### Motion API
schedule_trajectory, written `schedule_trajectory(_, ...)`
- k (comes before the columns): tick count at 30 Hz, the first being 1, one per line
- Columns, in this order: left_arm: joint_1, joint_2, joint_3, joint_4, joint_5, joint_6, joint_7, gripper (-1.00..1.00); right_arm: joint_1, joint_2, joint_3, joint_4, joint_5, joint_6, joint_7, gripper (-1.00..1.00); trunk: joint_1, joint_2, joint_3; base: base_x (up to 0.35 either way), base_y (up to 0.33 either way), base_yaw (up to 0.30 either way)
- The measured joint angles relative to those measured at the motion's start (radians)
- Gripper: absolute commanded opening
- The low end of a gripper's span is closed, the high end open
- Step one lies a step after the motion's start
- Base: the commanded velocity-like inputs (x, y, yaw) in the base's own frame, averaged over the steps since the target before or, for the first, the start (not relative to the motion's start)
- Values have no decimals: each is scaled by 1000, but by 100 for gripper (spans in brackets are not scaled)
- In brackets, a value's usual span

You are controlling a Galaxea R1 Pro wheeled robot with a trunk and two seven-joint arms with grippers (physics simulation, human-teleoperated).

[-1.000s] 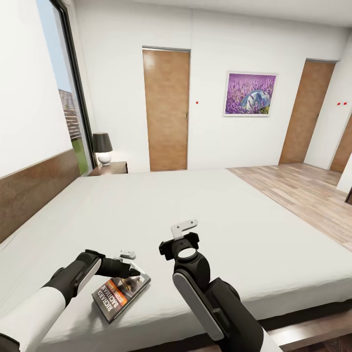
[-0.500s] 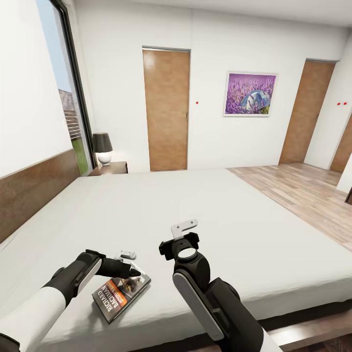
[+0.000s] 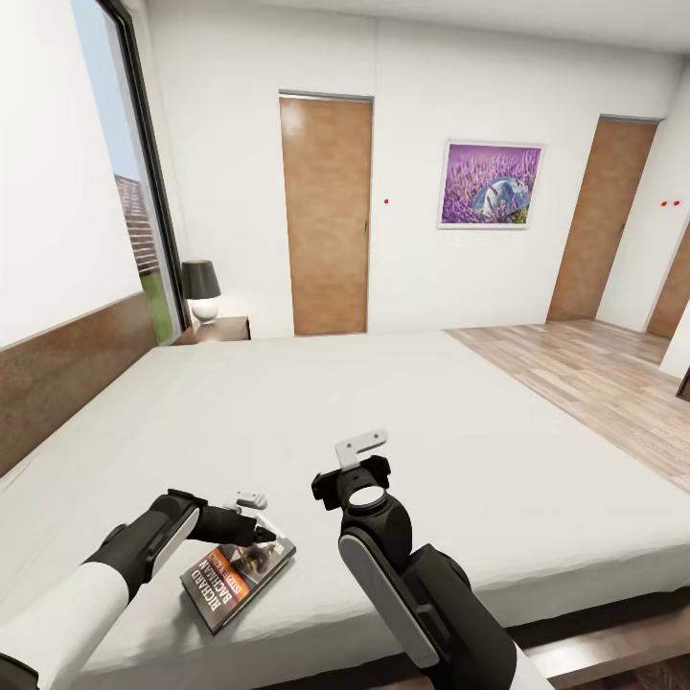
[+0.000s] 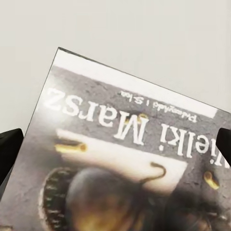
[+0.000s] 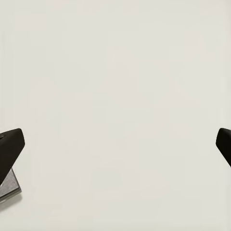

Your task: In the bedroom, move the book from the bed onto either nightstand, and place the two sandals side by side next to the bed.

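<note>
The book [image 3: 238,570] lay flat on the bed [image 3: 316,422], near the mattress's near edge and toward its left, cover up with the "RICHARD BACHMAN" lettering readable in the head view. The left gripper [image 3: 259,530] sat at the book's far corner, tips just over or on the cover (contact could not be confirmed). In the left wrist view the cover [image 4: 125,163] spread between two dark fingers [image 4: 8,147] at either margin, so the fingers stood wide apart, straddling the book and not clamped on it.

The right gripper [image 3: 356,484] hung over bare mattress just right of the book, its arm rising from the near right. In the right wrist view its fingers [image 5: 9,144] likewise stood wide apart over the sheet, holding nothing; a corner of the book [image 5: 7,185] showed beside one finger.

At the far left, beside the headboard [image 3: 67,369], stood a nightstand [image 3: 218,329] carrying a dark-shaded lamp [image 3: 201,290].
</note>
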Motion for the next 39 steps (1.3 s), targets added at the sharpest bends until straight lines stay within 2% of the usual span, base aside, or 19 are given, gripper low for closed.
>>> schedule_trajectory(22,2,0,-17,-15,7,13,-7,100,0,0,0,0,1,0,0,100,0,0,0,0,0,0)
schedule_trajectory(39,17,3,-34,-70,8,16,-16,100,0,0,0,0,0,0,0,100,0,0,0,0,0,0)
